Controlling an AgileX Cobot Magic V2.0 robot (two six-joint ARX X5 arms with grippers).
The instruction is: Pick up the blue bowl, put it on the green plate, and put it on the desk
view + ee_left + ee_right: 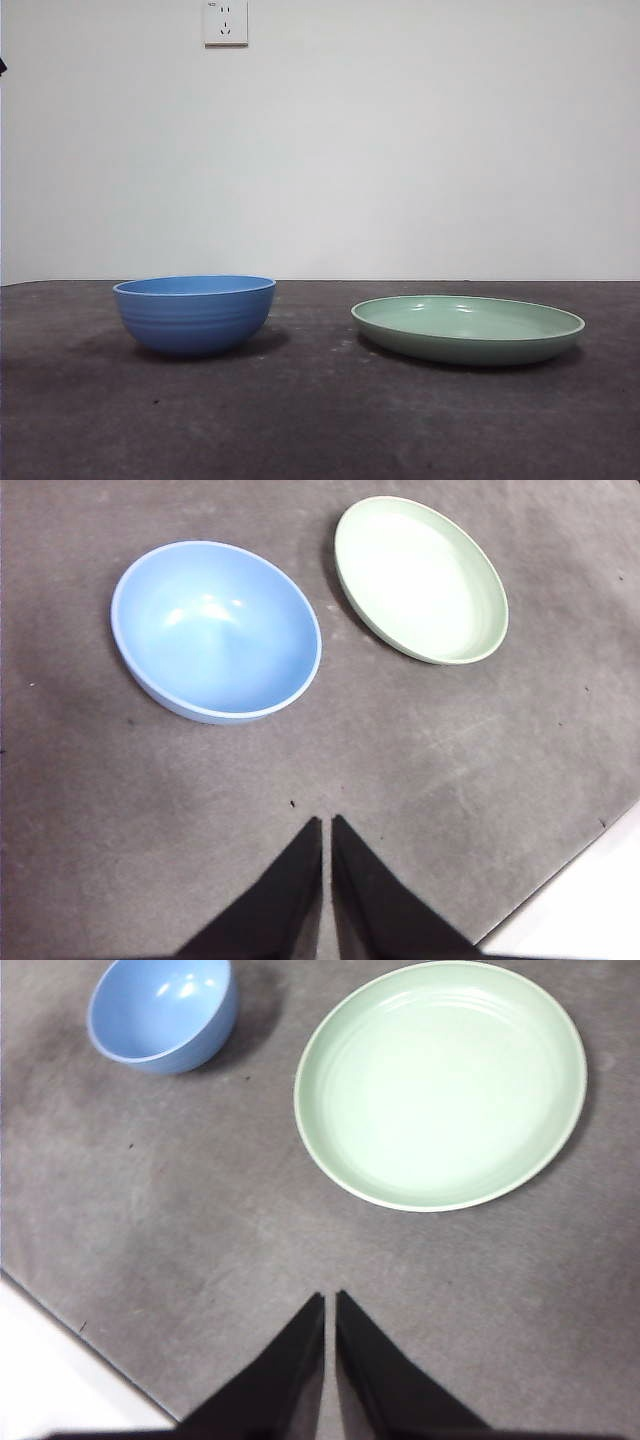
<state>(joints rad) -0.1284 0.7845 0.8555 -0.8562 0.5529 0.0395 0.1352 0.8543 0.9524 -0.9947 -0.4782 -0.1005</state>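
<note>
1. The blue bowl stood upright on the desk, mouth up and empty. The green plate lay flat beside it, clearly apart, with bare desk between them.
2. The left gripper hung above the desk, well clear of both dishes, its two black jaws pressed together with only a thin slit between the tips. It held nothing.
3. The right gripper also hung above the desk with its jaws pressed together, holding nothing. In its wrist view the plate lay nearer than the bowl.
4. In the front view neither arm was at work over the dishes.
5. Judged step: the task had not begun. The first action, picking up the bowl, was still to be done.
6. Next move, as a judgement: the left gripper appeared better placed for the bowl. It would need to spread its jaws, descend over the rim, and close with one jaw inside the wall and one outside.
7. Orientation: both dishes were round, so neither had a long axis or a pointing direction. Any point on the bowl rim would serve equally for grasping.
</note>
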